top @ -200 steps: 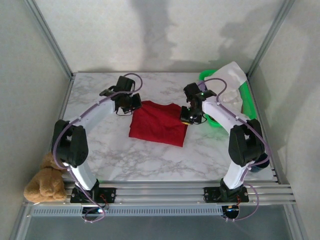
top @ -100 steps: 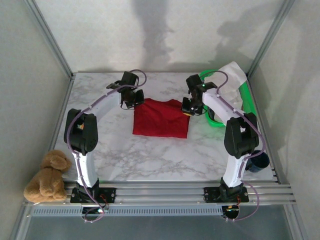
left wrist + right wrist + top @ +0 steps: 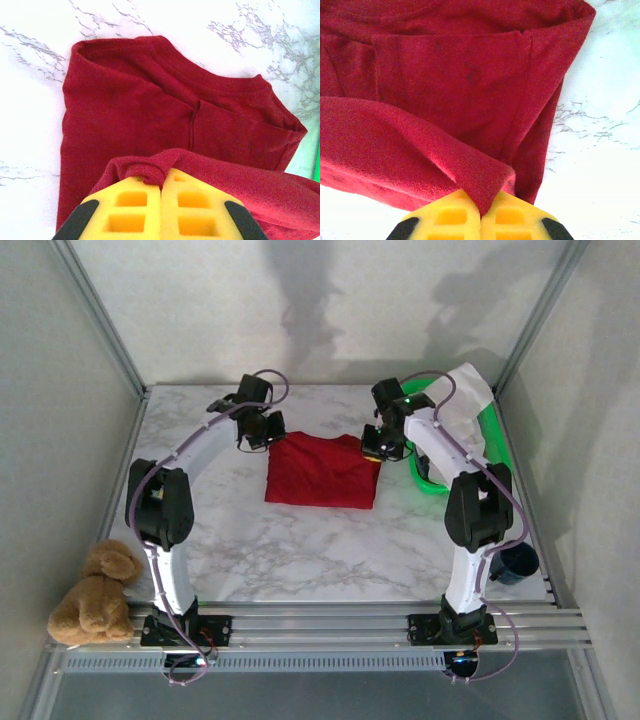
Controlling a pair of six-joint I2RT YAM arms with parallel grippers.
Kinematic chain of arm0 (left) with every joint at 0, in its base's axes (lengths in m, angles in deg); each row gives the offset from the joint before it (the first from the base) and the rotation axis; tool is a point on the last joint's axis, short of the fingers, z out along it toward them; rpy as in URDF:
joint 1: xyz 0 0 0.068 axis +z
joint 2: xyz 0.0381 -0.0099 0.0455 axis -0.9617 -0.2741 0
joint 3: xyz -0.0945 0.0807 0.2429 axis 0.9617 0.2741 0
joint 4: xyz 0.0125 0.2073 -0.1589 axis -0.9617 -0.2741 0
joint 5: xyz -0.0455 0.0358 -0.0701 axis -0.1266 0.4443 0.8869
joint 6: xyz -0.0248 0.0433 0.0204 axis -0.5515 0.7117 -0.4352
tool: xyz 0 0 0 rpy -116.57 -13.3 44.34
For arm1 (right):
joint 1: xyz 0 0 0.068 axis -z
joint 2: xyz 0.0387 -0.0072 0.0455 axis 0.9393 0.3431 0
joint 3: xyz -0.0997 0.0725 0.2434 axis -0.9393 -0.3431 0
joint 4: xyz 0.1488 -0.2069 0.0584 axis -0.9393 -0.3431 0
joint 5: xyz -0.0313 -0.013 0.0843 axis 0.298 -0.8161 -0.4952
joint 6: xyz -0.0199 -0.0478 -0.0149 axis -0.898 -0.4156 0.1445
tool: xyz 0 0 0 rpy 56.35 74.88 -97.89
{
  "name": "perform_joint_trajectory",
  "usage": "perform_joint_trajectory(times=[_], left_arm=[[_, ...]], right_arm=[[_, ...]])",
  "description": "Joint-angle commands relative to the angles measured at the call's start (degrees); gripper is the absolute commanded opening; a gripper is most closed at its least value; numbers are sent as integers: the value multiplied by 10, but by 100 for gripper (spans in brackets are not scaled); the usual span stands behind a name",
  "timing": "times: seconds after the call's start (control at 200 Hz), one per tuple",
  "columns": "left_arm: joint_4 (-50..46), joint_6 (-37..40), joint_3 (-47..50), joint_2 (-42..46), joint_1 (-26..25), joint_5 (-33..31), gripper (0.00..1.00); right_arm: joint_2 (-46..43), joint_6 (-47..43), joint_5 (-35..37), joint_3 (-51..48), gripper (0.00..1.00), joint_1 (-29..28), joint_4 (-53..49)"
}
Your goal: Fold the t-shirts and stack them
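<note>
I see the red t-shirt [image 3: 322, 472] held up between my grippers over the table [image 3: 300, 550] just beside the green basket [image 3: 492, 440], with the white t-shirt [image 3: 462, 395] draped over that basket. My right gripper [image 3: 481, 206] is clamped on the red cloth's edge nearest the basket. My left gripper [image 3: 161, 187] pinches the edge farthest from it.

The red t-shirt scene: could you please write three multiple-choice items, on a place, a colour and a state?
1. Where is the teddy bear? A) off the table's near-left corner B) at its centre C) at its far-right corner
2. What colour is the basket? A) blue B) green C) yellow
3. The left gripper is: A) wide open B) shut on the red t-shirt C) shut on the bear
Key: 1A, it sits outside the marble top; 2B, its rim is green; 3B, its fingers pinch a red fold.
</note>
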Motion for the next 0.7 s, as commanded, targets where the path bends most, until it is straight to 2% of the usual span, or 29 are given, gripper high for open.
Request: perform_joint_trajectory(times=[0.0,0.165,0.36,0.591,0.696], left_arm=[[-26,8,-32,21,7,1,0],[-44,7,-62,16,7,0,0],[-4,-15,-42,24,7,12,0],[-53,11,-198,-110,12,1,0],[-54,10,-233,-171,25,-1,0]], right_arm=[[-21,-1,2,20,0,4,-19],[-40,6,-2,36,0,3,-28],[-34,7,8,26,0,10,-15],[64,-8,26,96,0,34,-1],[132,-14,23,146,0,53,0]])
